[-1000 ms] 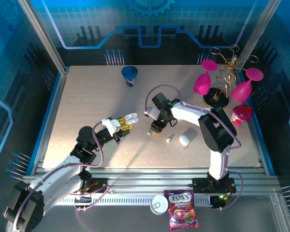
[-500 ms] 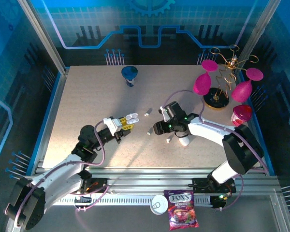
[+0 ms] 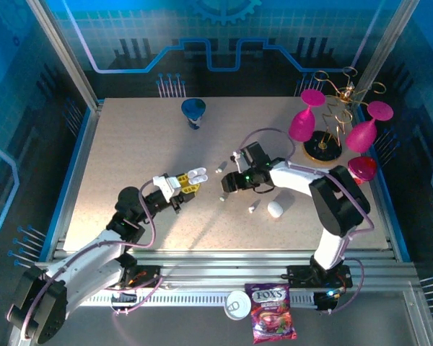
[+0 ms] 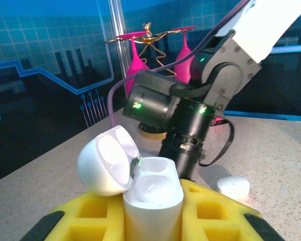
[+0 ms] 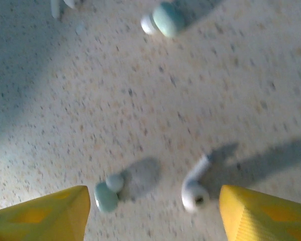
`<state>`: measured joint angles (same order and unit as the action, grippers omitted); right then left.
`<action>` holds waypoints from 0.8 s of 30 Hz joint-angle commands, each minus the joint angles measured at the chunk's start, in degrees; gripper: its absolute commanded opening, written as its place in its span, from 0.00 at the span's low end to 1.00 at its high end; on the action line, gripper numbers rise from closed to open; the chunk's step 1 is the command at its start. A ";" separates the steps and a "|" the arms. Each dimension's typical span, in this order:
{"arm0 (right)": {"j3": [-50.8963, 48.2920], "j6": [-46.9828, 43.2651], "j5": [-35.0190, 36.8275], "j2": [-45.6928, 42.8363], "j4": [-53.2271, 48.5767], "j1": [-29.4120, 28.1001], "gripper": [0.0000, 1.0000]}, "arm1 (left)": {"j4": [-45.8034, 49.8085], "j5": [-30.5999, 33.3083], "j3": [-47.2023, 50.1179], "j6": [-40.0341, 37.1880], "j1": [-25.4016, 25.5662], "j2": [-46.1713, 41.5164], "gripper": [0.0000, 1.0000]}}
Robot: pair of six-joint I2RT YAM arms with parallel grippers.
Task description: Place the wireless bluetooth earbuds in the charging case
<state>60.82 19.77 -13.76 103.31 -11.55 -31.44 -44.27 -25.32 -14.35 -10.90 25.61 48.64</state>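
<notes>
- Grips the open charging case [image 4: 153, 201] firmly between the yellow pads [image 4: 218, 213] of the left gripper [image 3: 185, 184], lid [image 4: 109, 161] flipped back and wells facing up.
- Hold that case steady, well to the left of the loose pieces.
- Hovers the right gripper [image 5: 150, 208] low over the table [image 3: 130, 144], jaws spread and empty.
- Frames two of the wireless bluetooth earbuds [image 5: 195, 187] on the surface between the yellow tips: the stemmed one toward the right tip, a second earbud [image 5: 108, 195] just beside the left tip.
- Pick one only: shift sideways to centre on the stemmed one, leaving the second earbud outside the jaws before closing.
- Set the pads across the body rather than along the stem; glossy, tiny plastic, probably prone to squirting out of a skewed pinch.
- Descend until the tips nearly brush the table, then close gently and lift straight.
- Carry to the charging case and orient stem-down over a well before letting go.
- Leave for later the farther earbud [image 5: 163, 20] and the closed white case [image 3: 275, 209] lying near the right arm [image 3: 303, 176].
</notes>
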 commanded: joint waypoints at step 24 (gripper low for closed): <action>-0.91 -8.02 -1.14 0.25 -10.16 -0.02 0.63 | -0.03 -1.97 -1.64 0.00 -0.21 -1.31 0.00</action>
<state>62.19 11.51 -14.90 105.84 -18.04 -31.44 -42.37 -25.41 -14.55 -10.90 25.61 47.27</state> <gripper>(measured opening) 0.628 0.221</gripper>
